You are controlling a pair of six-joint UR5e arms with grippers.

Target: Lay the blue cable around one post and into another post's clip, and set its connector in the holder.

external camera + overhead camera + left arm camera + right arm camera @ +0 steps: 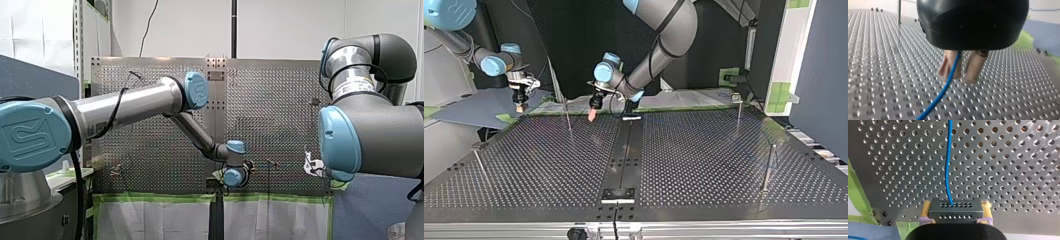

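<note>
We see the front view brightly and evenly lit, the white wall point(290, 25) at the far side brightest, with a long highlight running along the left arm point(130, 102). In the top view the space beyond the far edge is dark (nearly black), while light from above makes the perforated table point(704, 160) glint. In the left wrist view the left gripper point(961, 76) looks soft, close to the lens, and the table's holes sparkle. In the right wrist view the table beside the blue cable point(947, 170) is evenly grey. The connector point(955, 211), clamped in the right gripper point(955, 206), is crisp.
</note>
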